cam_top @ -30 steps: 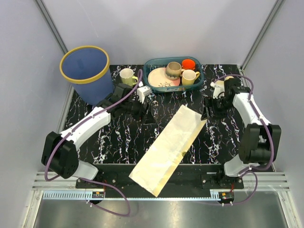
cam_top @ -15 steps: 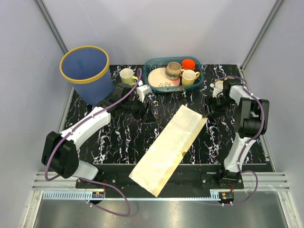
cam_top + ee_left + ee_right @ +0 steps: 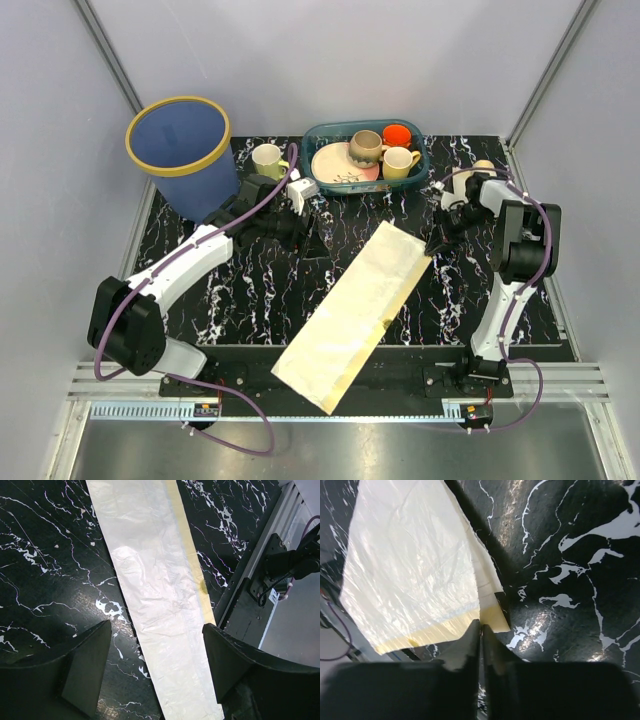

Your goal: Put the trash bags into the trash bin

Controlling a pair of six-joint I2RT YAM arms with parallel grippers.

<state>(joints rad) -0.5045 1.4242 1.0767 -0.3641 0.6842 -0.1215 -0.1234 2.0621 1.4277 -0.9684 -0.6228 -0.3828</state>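
Observation:
One large cream-white trash bag (image 3: 355,310) lies flat and diagonal on the black marbled table, its near end hanging over the front edge. The blue trash bin (image 3: 180,150) with a yellow rim stands at the far left corner. My right gripper (image 3: 436,240) is at the bag's far right corner. In the right wrist view its jaws (image 3: 481,625) are pressed together on the edge of the bag (image 3: 410,565). My left gripper (image 3: 305,235) hovers left of the bag's far end; in the left wrist view it (image 3: 156,627) stands open above the bag (image 3: 155,590), not touching it.
A teal dish basket (image 3: 315,140) at the back holds a plate and several mugs. A cream mug (image 3: 267,160) stands between the basket and the bin. The metal rail of the table front (image 3: 250,570) runs beside the bag's near end.
The right arm's forearm swung up and the wrist came down to the bag's far right corner, where its jaws closed from open. The left arm and the bag stayed in place.

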